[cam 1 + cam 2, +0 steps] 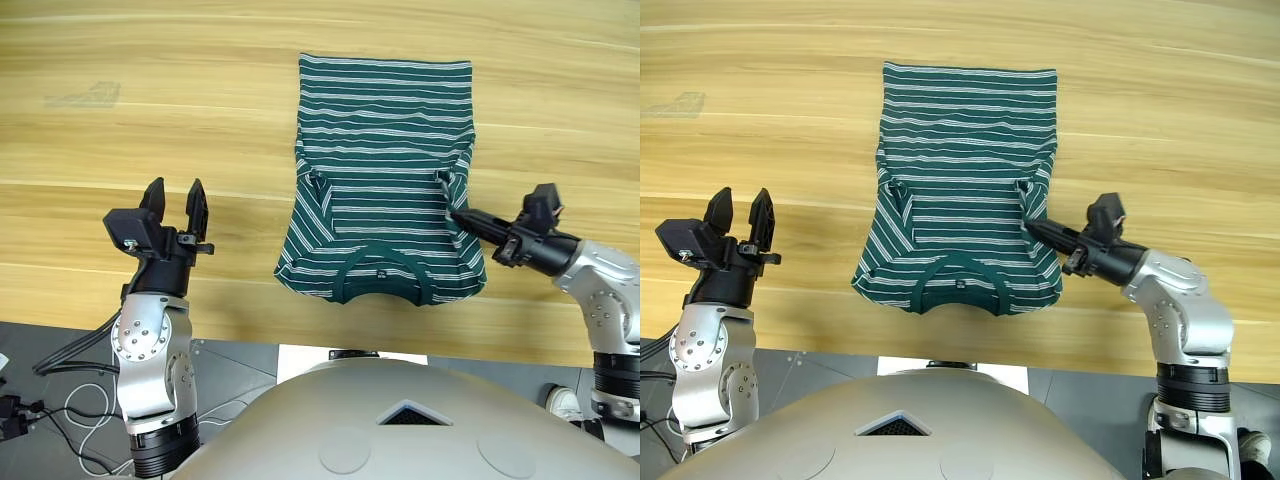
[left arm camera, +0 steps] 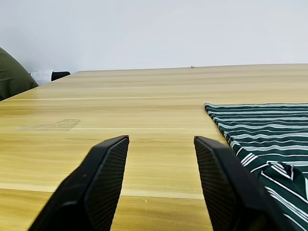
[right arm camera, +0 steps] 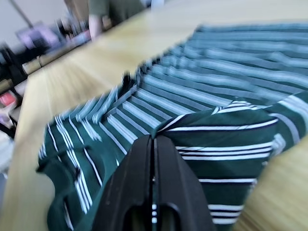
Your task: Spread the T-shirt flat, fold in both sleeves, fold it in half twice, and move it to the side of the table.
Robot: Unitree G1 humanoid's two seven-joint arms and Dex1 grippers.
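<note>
Head view: saw shirt (image 1: 385,170) flat on table (image 1: 150,130), near its middle, collar toward robot, both sleeves folded in. Found left claw (image 1: 175,188) spread open over table, well apart from shirt's left edge. Found right claw (image 1: 455,214) closed, tip touching folded right sleeve.

Left wrist view: saw fingers (image 2: 106,178) parted wide, table between them, shirt's edge off to one side.

Right wrist view: saw fingers (image 3: 134,192) pressed together, striped cloth just past tip; could not tell whether any cloth pinched.
</note>
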